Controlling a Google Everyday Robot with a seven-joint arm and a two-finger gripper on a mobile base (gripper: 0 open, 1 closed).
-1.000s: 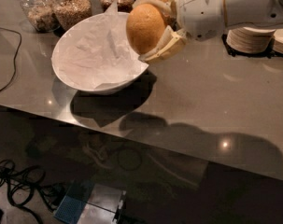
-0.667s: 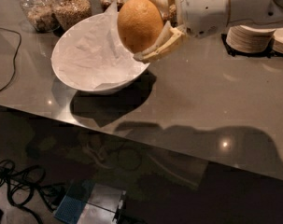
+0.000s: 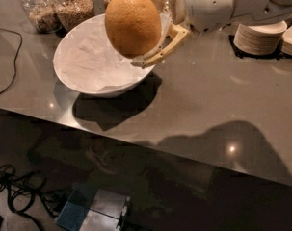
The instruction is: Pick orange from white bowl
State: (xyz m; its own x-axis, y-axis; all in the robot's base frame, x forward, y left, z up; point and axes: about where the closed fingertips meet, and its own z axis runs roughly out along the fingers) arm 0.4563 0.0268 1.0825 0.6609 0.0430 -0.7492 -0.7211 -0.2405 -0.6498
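**Orange held over the bowl**

The gripper is pinching the orange between its two fingers, above the right rim of the paper-lined white bowl and clear of it. The slightly oval fruit is standing with its long axis roughly upright. The bowl is sitting on the grey counter.

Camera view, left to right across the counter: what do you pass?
Black cable → two glass jars → white bowl, with the claw holding the orange over its right side → stacked plates at the far right.

No readable text, even on end effector above white bowl
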